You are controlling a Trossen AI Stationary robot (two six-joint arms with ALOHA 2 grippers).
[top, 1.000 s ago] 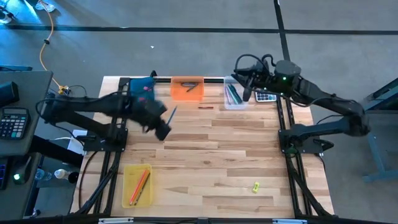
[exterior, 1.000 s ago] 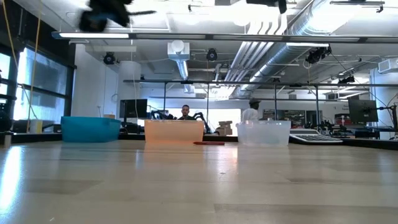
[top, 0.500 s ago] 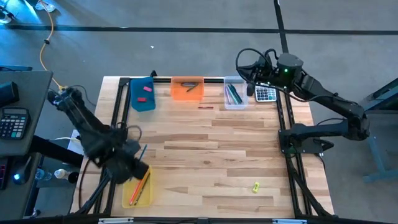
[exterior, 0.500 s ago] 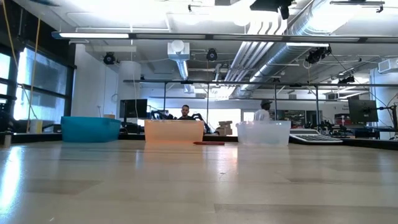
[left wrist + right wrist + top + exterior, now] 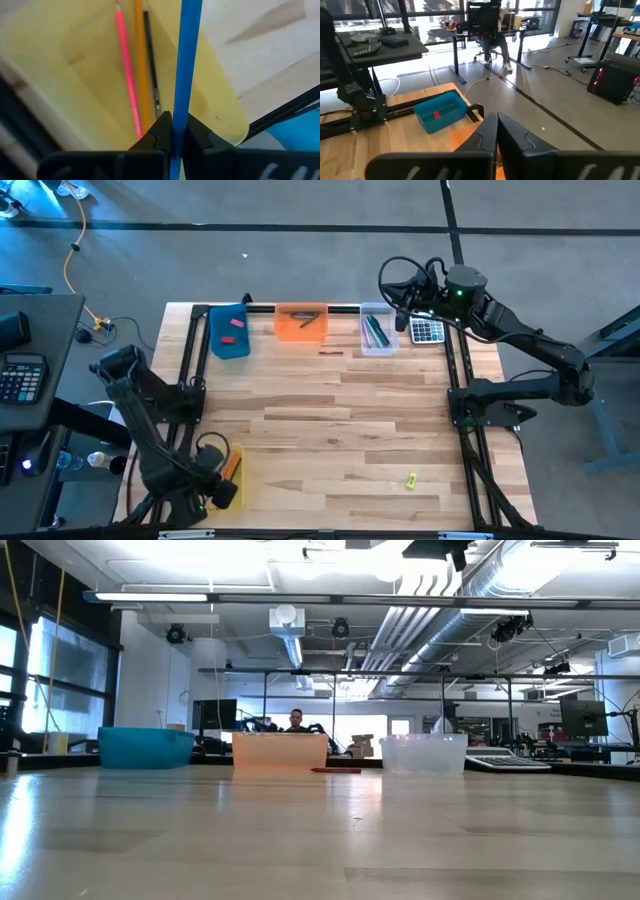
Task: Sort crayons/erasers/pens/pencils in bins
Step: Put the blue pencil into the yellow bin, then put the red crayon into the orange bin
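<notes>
Left wrist view: left gripper clamps blue pen above yellow bin; pencils inside.
Right gripper: fingers closed, empty.

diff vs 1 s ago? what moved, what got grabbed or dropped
The left claw, shut on a blue stick, swung from beside the blue bin across the table to over the yellow bin. Nothing grabbed or dropped. The right claw shifted slightly above the clear bin; bins and loose items unchanged.

Your left gripper hangs low at the table's near-left corner, fingers pinched together, while your right gripper, closed, waits far right.
</notes>
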